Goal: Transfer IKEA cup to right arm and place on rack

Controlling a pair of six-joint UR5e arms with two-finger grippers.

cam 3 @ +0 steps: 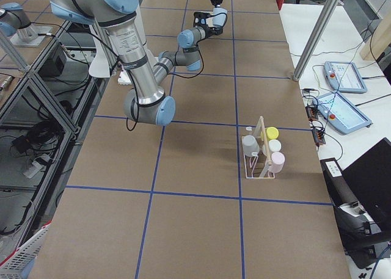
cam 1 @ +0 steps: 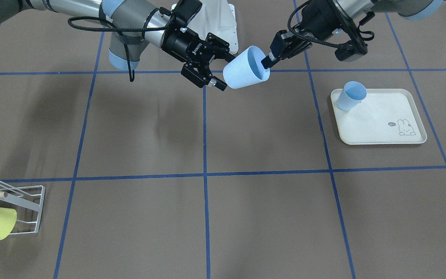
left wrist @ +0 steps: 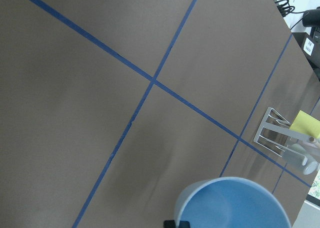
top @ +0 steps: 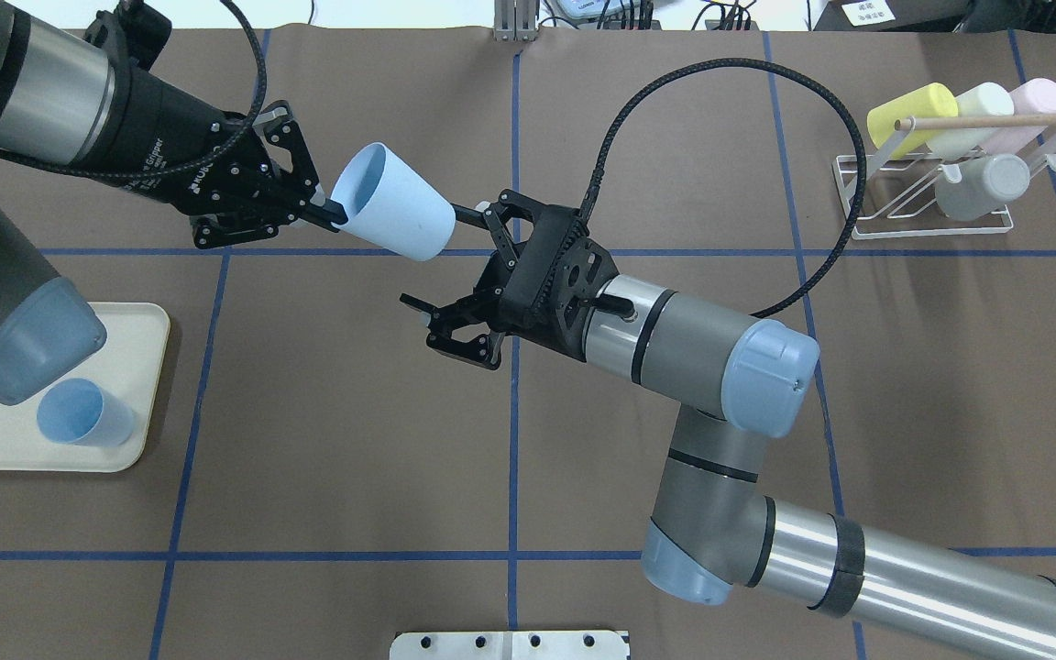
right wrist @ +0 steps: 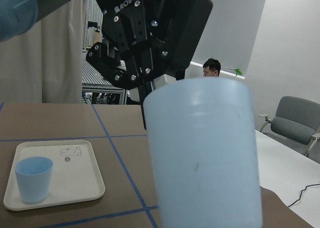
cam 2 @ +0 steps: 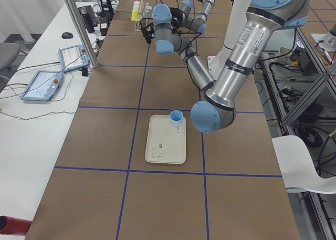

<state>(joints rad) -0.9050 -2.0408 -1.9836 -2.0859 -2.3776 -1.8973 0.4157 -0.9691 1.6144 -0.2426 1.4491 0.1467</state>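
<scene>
A pale blue IKEA cup (cam 1: 246, 68) hangs on its side in the air over the table's far middle. My left gripper (cam 1: 267, 62) is shut on its rim, one finger inside the mouth; it also shows in the overhead view (top: 322, 213). My right gripper (cam 1: 225, 71) is open, its jaws standing on either side of the cup's (top: 395, 215) base; I cannot tell whether they touch it. The cup (right wrist: 205, 153) fills the lower middle of the right wrist view. The white wire rack (top: 931, 215) with a wooden dowel stands at the far right and holds several cups.
A cream rabbit-print tray (cam 1: 381, 120) lies on my left side with a second blue cup (cam 1: 350, 96) upright in its corner. The rack (cam 1: 25, 205) holds yellow, cream, pink and grey cups. Blue tape lines cross the brown table.
</scene>
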